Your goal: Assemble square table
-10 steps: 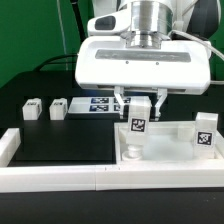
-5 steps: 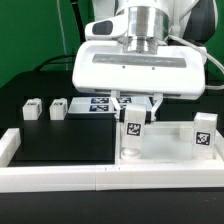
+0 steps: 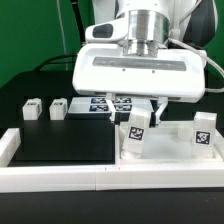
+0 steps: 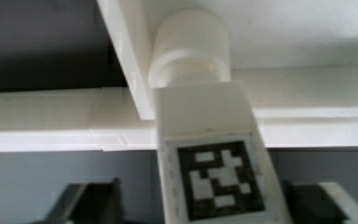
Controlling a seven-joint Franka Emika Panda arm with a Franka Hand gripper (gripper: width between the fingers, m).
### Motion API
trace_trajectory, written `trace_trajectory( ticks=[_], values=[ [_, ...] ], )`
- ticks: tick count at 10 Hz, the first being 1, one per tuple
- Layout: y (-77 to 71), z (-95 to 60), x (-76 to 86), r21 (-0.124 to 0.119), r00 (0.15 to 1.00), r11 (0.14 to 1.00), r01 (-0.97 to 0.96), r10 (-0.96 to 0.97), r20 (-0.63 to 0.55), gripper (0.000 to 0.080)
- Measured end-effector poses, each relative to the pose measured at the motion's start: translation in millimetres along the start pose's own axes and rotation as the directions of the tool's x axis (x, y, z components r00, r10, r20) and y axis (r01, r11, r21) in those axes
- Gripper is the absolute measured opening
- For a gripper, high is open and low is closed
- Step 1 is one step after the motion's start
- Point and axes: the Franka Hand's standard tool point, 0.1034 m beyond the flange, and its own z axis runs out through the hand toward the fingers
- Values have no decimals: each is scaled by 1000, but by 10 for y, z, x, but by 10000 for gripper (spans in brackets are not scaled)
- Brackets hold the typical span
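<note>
The white square tabletop (image 3: 168, 150) lies at the front on the exterior view's right. My gripper (image 3: 139, 106) is opening around a white tagged leg (image 3: 134, 132). The leg stands tilted at the tabletop's near-left corner, its top leaning to the exterior view's right. In the wrist view the leg (image 4: 202, 130) stands between my dark fingers (image 4: 91, 203), and its round end meets the white slab (image 4: 247, 25). A second leg (image 3: 205, 132) stands upright at the tabletop's right corner. Two more legs (image 3: 32, 110) (image 3: 58, 108) lie on the black table at the left.
The marker board (image 3: 98, 104) lies behind the gripper. Long white border rails (image 3: 50, 176) run along the front and the left edge of the black work area. A green backdrop stands at the back left.
The gripper body has come lower. The held leg stood upright half a second ago and now leans with its top to the right.
</note>
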Motion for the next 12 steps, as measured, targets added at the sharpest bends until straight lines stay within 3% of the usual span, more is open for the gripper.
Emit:
trace_trajectory(
  ticks=[1,2,3,8,10,12],
  values=[
    [0,0,0,0,1000,1000,0,0,0,587],
    [0,0,0,0,1000,1000,0,0,0,587],
    [1,0,0,0,1000,1000,0,0,0,637],
    [12,9,-13,2,1000,1000,-4,4,20,649],
    [131,-55,121,39,985,997,-73,65,161,649],
    [135,-59,193,66,962,992,-105,85,258,649]
  ],
)
